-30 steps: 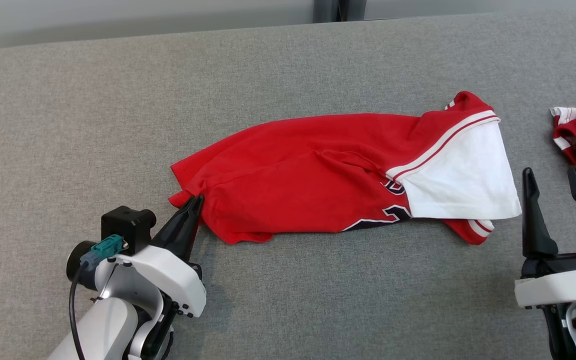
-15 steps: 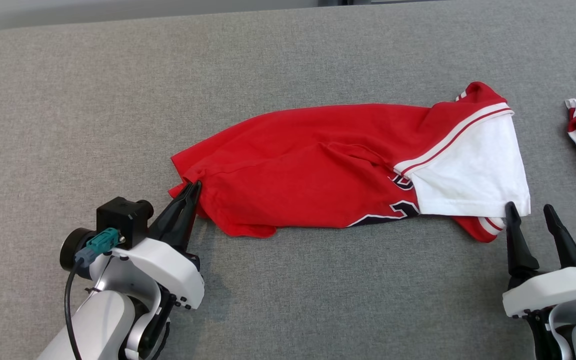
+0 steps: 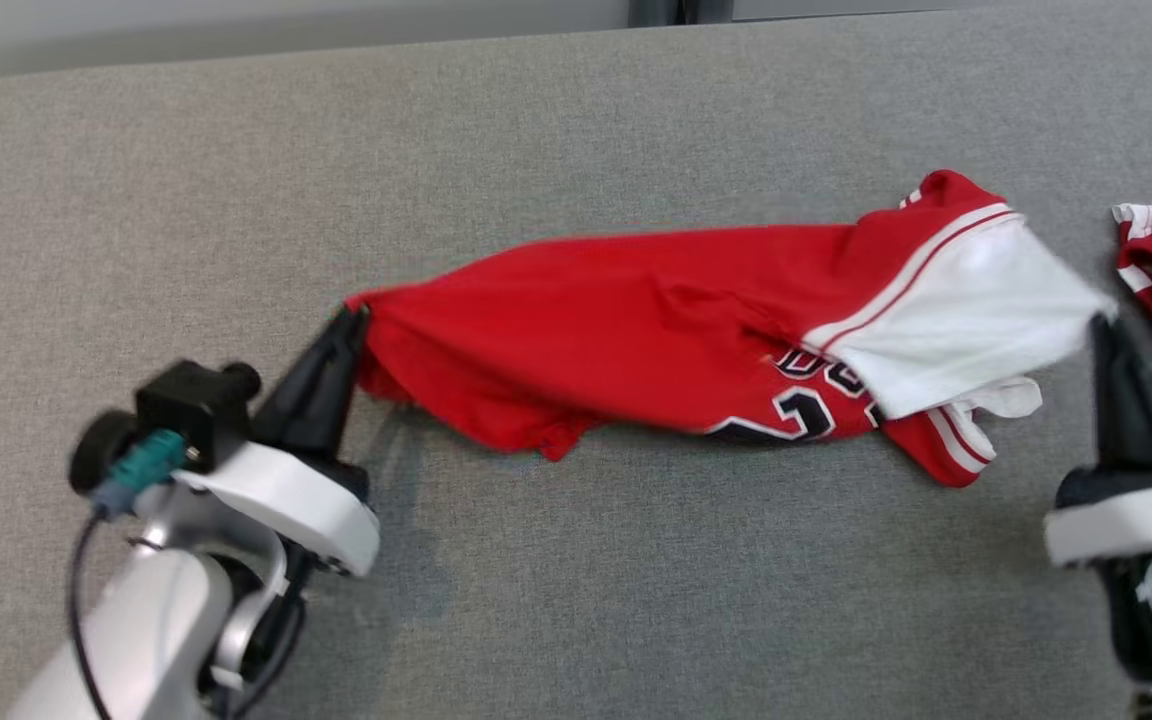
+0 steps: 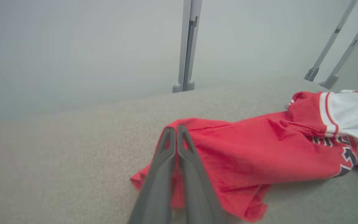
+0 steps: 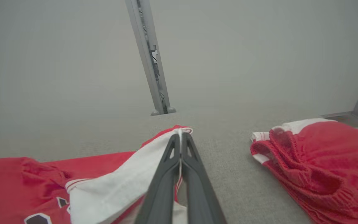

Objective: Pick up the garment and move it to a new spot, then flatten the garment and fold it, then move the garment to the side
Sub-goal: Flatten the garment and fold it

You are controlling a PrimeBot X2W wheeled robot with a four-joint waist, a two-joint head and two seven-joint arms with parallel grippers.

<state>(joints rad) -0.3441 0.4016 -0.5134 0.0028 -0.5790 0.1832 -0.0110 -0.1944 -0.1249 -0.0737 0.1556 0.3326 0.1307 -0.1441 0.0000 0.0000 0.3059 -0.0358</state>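
Red jersey (image 3: 636, 310), long axis nine-to-three, strung between my left claw (image 3: 352, 320) and right claw (image 3: 1102, 330), each seemingly clamping one end.

The garment (image 3: 636, 320) on grey surface (image 3: 576, 130): left gripper (image 3: 351, 320) clamps its 9 o'clock end; right gripper (image 3: 1102, 328) clamps its 3 o'clock end.

Head view: taken from above, tilted forward and down over the grey surface (image 3: 576, 120); the whole red garment (image 3: 636, 320) is framed. Left wrist view: set low and close behind the left gripper (image 4: 176, 128), aimed across the red end. Right wrist view: set likewise behind the right gripper (image 5: 180, 135), at the white end. The red garment is shared by all three.
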